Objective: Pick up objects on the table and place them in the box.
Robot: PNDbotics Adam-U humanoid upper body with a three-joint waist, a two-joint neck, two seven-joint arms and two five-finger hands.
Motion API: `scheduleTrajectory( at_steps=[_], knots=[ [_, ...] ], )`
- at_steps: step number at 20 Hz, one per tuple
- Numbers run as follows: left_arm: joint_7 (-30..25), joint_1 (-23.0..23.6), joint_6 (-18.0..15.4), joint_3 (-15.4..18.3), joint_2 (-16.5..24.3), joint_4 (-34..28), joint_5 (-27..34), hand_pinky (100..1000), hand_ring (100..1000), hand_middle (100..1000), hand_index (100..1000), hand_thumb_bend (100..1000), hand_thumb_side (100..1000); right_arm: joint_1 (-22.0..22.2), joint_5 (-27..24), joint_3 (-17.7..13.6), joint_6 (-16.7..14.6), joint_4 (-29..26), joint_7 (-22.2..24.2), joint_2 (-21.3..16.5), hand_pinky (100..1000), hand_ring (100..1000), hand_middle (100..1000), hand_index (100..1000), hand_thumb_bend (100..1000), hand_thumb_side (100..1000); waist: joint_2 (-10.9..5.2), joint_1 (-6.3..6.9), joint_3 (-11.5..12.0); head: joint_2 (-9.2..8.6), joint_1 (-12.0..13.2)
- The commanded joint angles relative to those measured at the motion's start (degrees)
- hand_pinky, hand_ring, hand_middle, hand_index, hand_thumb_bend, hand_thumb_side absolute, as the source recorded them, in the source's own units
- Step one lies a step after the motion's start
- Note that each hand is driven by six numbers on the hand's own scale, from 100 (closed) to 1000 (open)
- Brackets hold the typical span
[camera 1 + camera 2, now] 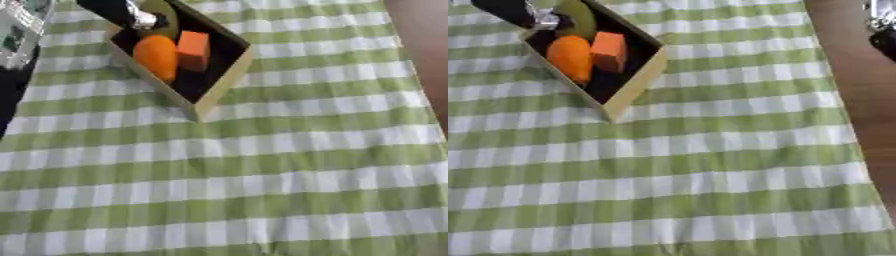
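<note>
Left hand at the box, table nearly cleared

The black and silver left hand (140, 19) reaches into the far end of the tan, dark-lined box (220, 80), beside a greenish object (579, 17); whether its fingers are apart or together I cannot tell. The orange oval object (157, 56) and orange block (192, 49) lie inside, so the green checked tablecloth (262, 175) looks bare.

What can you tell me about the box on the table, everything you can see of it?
The box is a shallow open tray with light tan walls, cardboard or wood by the look, and a dark inside. It sits askew at the far left of the green checked cloth. Inside lie an orange rounded piece, an orange block and something olive green.
</note>
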Motion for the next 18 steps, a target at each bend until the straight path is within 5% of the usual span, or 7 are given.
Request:
scheduleTrajectory(
  at_steps=[1, 2, 3, 10, 18],
  knots=[
    [1.1, -0.7, 1.1, 1.8, 2.0, -2.9, 1.1, 817, 794, 747, 883, 490, 617, -0.2, -0.2, -0.6, 0.0, -0.8, 0.0, -0.9, 946, 928, 755, 899, 100, 493, -2.34, -0.15, 0.1, 0.26, -0.2],
    [2.3, -0.6, 1.7, 2.6, 2.2, -4.5, 1.8, 819, 793, 750, 883, 421, 680, -0.2, -0.2, -0.6, -0.1, -0.8, -0.1, -0.9, 946, 928, 755, 899, 100, 504, -2.38, -0.2, 0.1, 0.33, -0.2],
    [3.6, -0.3, 2.4, 3.1, 2.5, -6.4, 2.7, 823, 792, 747, 885, 429, 619, -0.2, -0.2, -0.7, -0.2, -0.8, -0.1, -1.0, 946, 928, 755, 898, 100, 495, -2.4, -0.22, 0.1, 0.39, -0.3],
    [16.4, 3.9, 7.1, 7.4, 6.6, -22.0, 18.8, 805, 772, 733, 874, 247, 575, -0.1, 0.1, -1.1, -1.0, -0.8, -0.8, -1.1, 945, 928, 756, 897, 100, 499, -2.56, -0.5, 0.9, 0.7, -0.6],
    [32.9, 15.4, 12.0, 12.1, 10.0, -37.5, 36.5, 788, 756, 724, 881, 245, 584, -0.4, 1.2, -1.2, -3.0, -0.8, -2.1, -1.0, 942, 925, 757, 892, 100, 508, -2.22, -1.35, 1.6, 0.31, -0.8]
  ],
)
